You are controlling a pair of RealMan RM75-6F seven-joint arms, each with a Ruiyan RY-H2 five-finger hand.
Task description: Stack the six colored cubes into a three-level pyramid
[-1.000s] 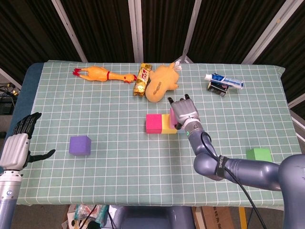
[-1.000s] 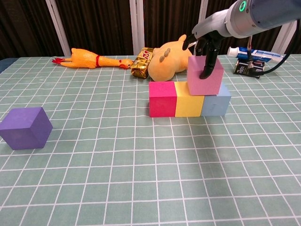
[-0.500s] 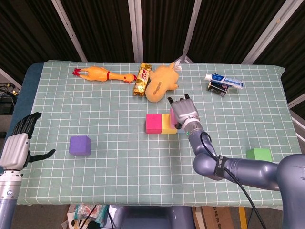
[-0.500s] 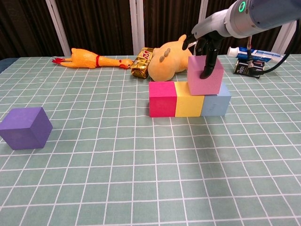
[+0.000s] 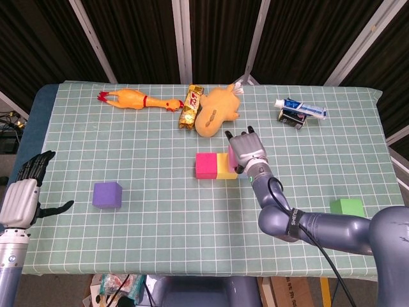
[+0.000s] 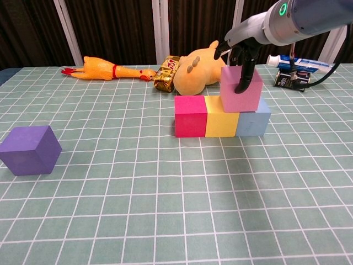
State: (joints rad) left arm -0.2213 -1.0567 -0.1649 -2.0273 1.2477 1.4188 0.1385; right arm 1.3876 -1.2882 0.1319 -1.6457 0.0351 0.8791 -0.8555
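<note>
1. My left hand [image 5: 25, 192] hangs off the near left corner of the bench [image 5: 83, 153], fingers spread and holding nothing. It is well apart from every cube.
2. The purple cube [image 6: 30, 149] sits alone on the left side, not yet stacked. It is far from the base row, so carrying it over risks a drop on the way.
3. The base row stands mid-bench: magenta cube [image 6: 190, 116], yellow cube [image 6: 221, 123] and pale blue cube [image 6: 255, 123], touching side by side.
4. My right hand [image 5: 245, 148] is clamped on the pink cube [image 6: 241, 88], one dark finger down its front face. The cube sits over the seam between yellow and blue, tilted a little as far as I can judge.
5. The risk here: if I let go while it is tilted, it could slide off or push the blue cube out of line. A finger dragging on release could also twist it, leaving too little room for the neighbouring second-level cube.
6. The green cube [image 5: 347, 207] waits at the near right edge. A careless sweep of the right arm could knock it off the bench.
</note>
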